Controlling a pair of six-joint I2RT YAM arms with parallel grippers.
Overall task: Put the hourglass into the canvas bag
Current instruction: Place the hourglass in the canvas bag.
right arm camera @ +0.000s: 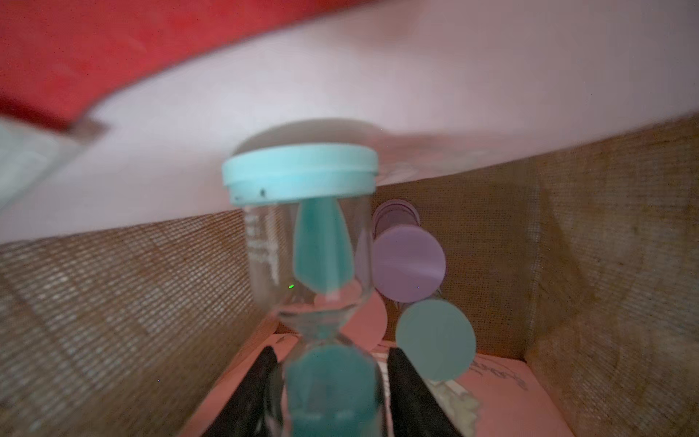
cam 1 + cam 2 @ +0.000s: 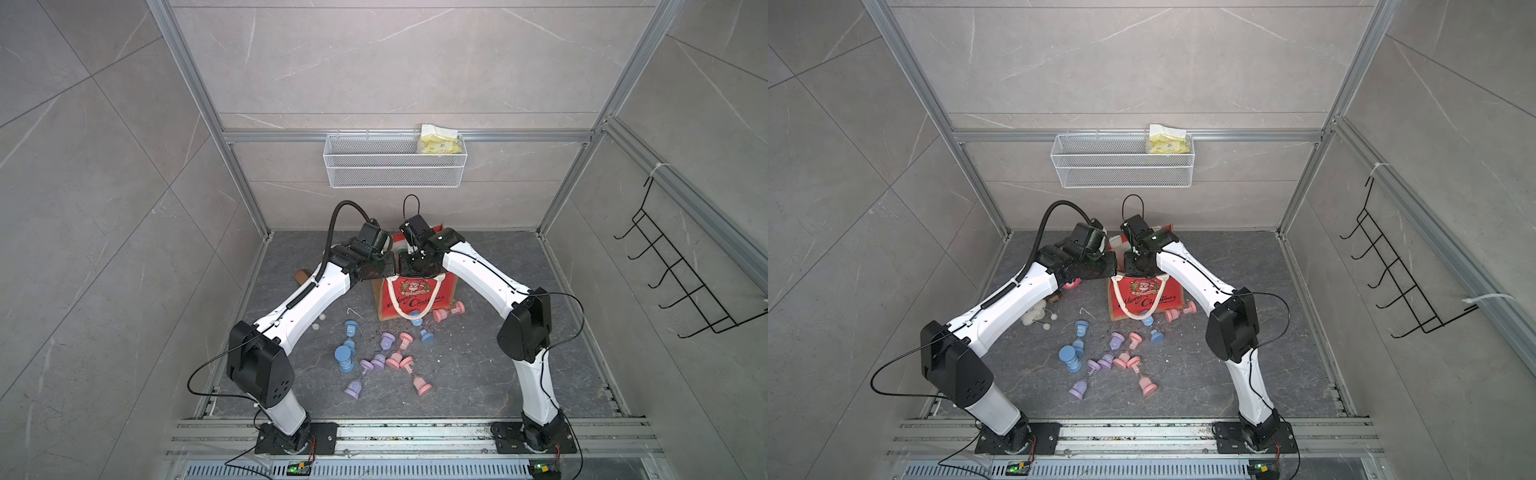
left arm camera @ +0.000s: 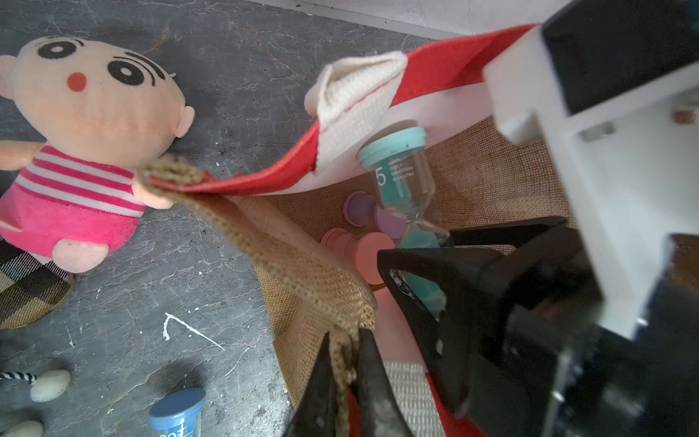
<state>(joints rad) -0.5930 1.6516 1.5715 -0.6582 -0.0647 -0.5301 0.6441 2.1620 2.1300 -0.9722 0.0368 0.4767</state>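
Observation:
The canvas bag (image 2: 415, 297) (image 2: 1144, 299) stands upright at the back of the floor, its red Santa front facing me. In the left wrist view my left gripper (image 3: 346, 333) is shut on the bag's tan burlap rim (image 3: 302, 272), pulling the mouth open. My right gripper (image 1: 332, 352) reaches down inside the bag. It is shut on the lower bulb of a teal-capped hourglass (image 1: 302, 170) (image 3: 401, 170), which hangs upright between the burlap walls (image 1: 113, 283). Below it on the bag's bottom lie a purple hourglass (image 1: 408, 265), a teal one (image 1: 435, 340) and a pink one (image 1: 368, 321).
Several blue, purple and pink hourglasses (image 2: 345, 357) lie scattered on the dark floor in front of the bag. A plush doll (image 3: 94, 151) lies left of the bag. A white wire basket (image 2: 395, 160) hangs on the back wall, a black hook rack (image 2: 685, 270) on the right wall.

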